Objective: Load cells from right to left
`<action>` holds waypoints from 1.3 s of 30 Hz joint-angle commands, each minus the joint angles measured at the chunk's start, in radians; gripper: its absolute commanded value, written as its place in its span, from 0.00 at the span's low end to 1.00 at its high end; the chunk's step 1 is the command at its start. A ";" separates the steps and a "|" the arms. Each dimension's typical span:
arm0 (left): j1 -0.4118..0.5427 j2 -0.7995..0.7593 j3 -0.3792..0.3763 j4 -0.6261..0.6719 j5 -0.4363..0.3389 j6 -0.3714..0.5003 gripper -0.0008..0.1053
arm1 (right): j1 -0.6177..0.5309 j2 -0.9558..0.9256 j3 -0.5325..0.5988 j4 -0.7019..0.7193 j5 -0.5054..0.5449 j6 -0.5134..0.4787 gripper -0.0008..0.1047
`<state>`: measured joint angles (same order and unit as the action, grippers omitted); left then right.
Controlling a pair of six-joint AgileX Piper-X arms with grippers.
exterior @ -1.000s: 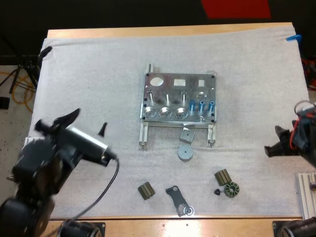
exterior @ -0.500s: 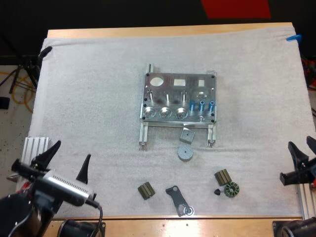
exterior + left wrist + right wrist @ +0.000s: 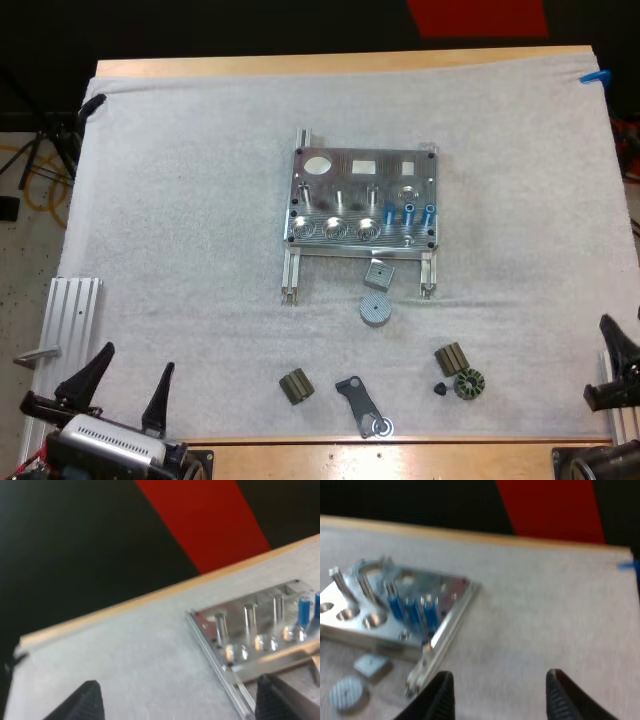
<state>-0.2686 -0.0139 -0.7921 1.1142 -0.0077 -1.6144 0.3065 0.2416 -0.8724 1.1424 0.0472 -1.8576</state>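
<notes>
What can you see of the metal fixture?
The metal fixture is a shiny, machined silver plate lying flat near the centre of the white mat. It has round and square cut-outs along its far side, upright pins, three empty round pockets and three blue cylinders standing at its near right. Two rails stick out toward the near side.

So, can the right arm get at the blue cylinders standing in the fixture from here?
Probably yes: the right gripper is open at the right edge of the mat, with nothing between it and the blue cylinders in the fixture.

A white mat (image 3: 180,200) covers the wooden table (image 3: 340,62).
</notes>
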 commanded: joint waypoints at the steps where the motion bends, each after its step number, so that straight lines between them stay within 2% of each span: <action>1: -0.001 -0.112 0.008 0.013 -0.010 -0.033 0.60 | -0.003 -0.011 0.001 0.042 -0.006 0.022 0.40; 6: 0.001 -0.135 0.008 0.115 -0.025 -0.038 0.60 | -0.003 -0.060 0.005 0.057 -0.006 0.061 0.40; 13: 0.001 -0.139 0.038 0.100 -0.026 -0.048 0.60 | -0.003 -0.207 0.051 0.059 0.006 0.139 0.40; 19: 0.001 -0.139 0.090 0.031 -0.022 -0.048 0.60 | -0.003 -0.296 0.107 0.070 0.056 0.220 0.40; 23: 0.001 -0.139 0.119 -0.016 -0.023 -0.048 0.60 | 0.000 -0.294 0.136 0.017 0.058 0.193 0.40; 29: 0.001 -0.139 0.204 -0.066 -0.009 -0.046 0.60 | 0.000 -0.294 0.223 -0.047 0.062 0.192 0.40; 34: 0.001 -0.137 0.256 -0.066 0.020 -0.046 0.60 | 0.000 -0.294 0.293 -0.084 -0.003 0.183 0.40; 39: 0.001 -0.137 0.263 -0.069 0.020 -0.040 0.60 | 0.000 -0.294 0.328 -0.085 -0.061 0.139 0.40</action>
<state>-0.2686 -0.0136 -0.5265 1.0657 0.0112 -1.6466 0.3065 -0.0125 -0.5454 1.0712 0.0000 -1.7004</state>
